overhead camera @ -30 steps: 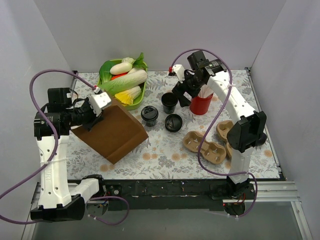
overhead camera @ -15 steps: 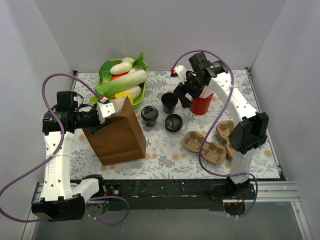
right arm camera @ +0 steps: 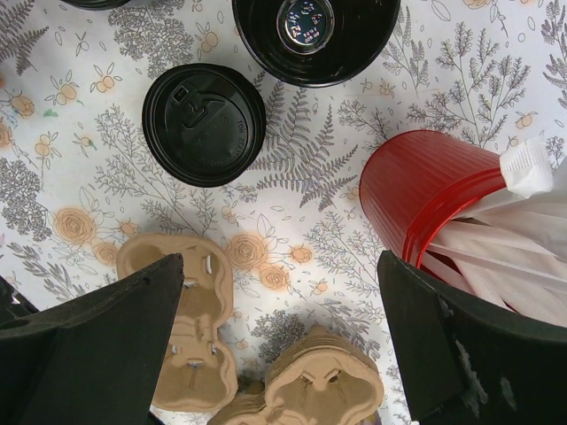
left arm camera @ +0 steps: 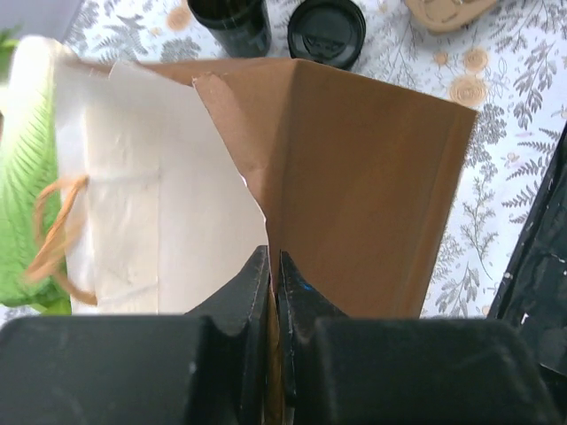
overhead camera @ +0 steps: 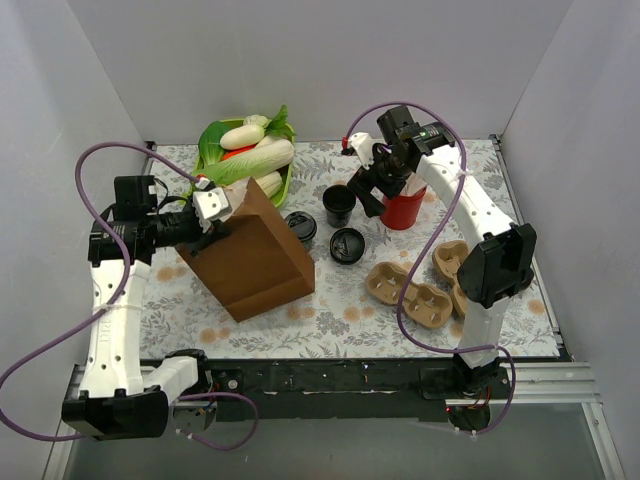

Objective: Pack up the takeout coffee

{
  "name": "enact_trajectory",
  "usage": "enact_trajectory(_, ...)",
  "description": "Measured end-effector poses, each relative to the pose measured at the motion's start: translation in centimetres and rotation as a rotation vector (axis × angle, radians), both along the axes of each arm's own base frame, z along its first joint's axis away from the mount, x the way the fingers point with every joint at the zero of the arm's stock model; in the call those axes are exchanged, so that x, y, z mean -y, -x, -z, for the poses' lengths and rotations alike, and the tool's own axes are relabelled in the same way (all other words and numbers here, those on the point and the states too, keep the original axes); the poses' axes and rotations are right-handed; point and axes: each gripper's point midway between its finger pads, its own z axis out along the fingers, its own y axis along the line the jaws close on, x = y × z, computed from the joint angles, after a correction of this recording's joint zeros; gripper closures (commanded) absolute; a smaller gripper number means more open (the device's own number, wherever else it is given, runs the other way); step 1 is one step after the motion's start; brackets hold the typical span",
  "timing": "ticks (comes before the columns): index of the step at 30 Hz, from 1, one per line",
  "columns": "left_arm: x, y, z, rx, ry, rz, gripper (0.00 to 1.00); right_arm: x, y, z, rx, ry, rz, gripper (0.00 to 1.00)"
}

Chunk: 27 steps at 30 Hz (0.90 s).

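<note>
I see left gripper clamped on paper bag rim. Right gripper spread wide, takeout coffee well away from its fingers.

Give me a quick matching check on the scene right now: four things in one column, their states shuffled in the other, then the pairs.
Things:
1. paper bag
2. takeout coffee
3. red cup
4. pulp carrier

States:
A. full of white sticks
B. standing free, lid on
C. pinched at its rim by the left hand, tilted
D. empty, lying on the table

Pairs: 1-C, 2-B, 3-A, 4-D
</note>
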Motion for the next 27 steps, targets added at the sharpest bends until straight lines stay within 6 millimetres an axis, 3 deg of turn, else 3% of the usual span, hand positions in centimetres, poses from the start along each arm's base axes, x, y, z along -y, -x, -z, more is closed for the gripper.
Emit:
enact_trajectory(5,0.6,0.1,-1.9,0.042,0.027,0.026,1.00,0.0,0.0,0.2,-0.005,0.002,0.000,0.02)
enact_trajectory(10,1.3,0.4,-1.2,-0.002,0.045,0.058,1.00,0.0,-0.1,0.5,-0.012,0.006,0.000,0.02)
enact_trajectory(11,1.4,0.5,-1.1,-0.008,0.047,0.065,0.89,0.0,-0.1,0.6,-0.013,0.007,0.000,0.02)
enact_trajectory(12,1.7,0.6,-1.0,-0.015,0.050,0.076,0.87,0.0,-0.1,0.6,-0.012,0.007,0.000,0.02)
enact_trajectory(17,2.8,1.6,-0.3,-0.052,0.069,0.125,0.85,0.0,-0.1,0.7,-0.015,0.008,0.000,0.02)
enact_trajectory(21,3.1,2.0,0.2,-0.077,0.079,0.138,0.44,0.0,0.0,0.9,-0.019,0.010,0.000,0.02)
enact_trajectory(27,3.6,2.5,0.1,-0.151,0.130,0.119,0.21,0.0,0.0,0.9,-0.020,0.010,0.000,0.02)
